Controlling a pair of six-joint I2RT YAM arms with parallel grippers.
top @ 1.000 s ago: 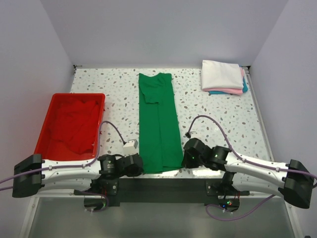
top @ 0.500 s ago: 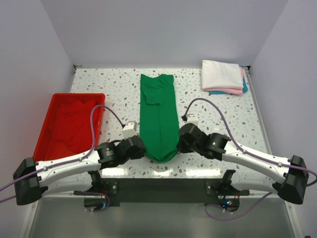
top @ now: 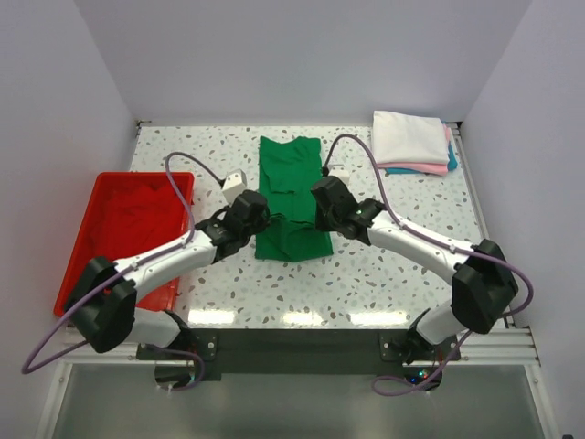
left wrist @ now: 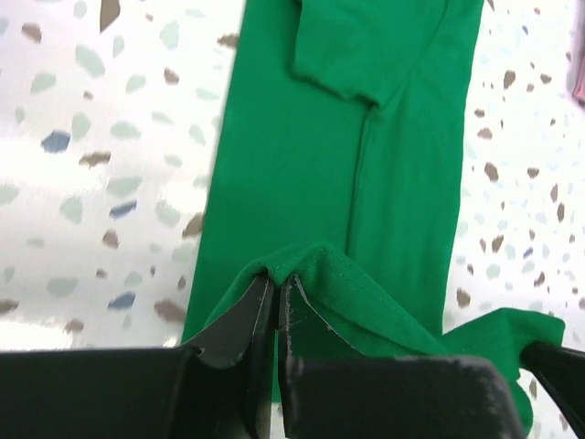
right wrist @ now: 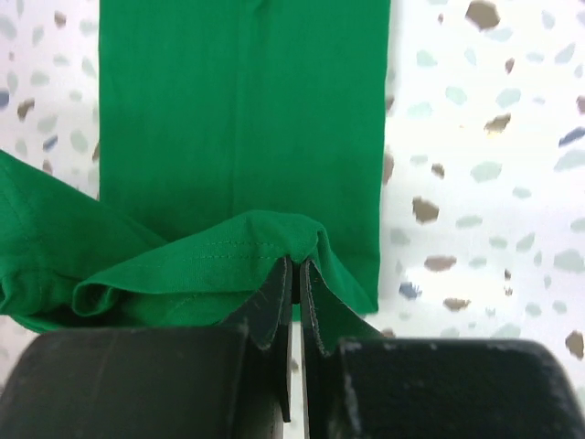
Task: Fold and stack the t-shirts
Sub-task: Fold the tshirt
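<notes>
The green t-shirt (top: 291,197) lies as a long strip on the speckled table, its near hem lifted and carried over its middle. My left gripper (top: 259,215) is shut on the hem's left corner; in the left wrist view the gripper (left wrist: 277,279) pinches the green cloth (left wrist: 366,174). My right gripper (top: 317,208) is shut on the hem's right corner; in the right wrist view the gripper (right wrist: 297,265) holds a fold of the shirt (right wrist: 238,110). A stack of folded t-shirts (top: 409,139), white over pink and light blue, lies at the back right.
A red plastic tray (top: 76,260) with red cloth inside stands at the left. Walls close the table at the back and sides. The arms' cables arc above the table near both wrists.
Both grippers have moved from the table's near edge toward the back, carrying the green shirt's near hem up over its middle. The strip now looks much shorter.
</notes>
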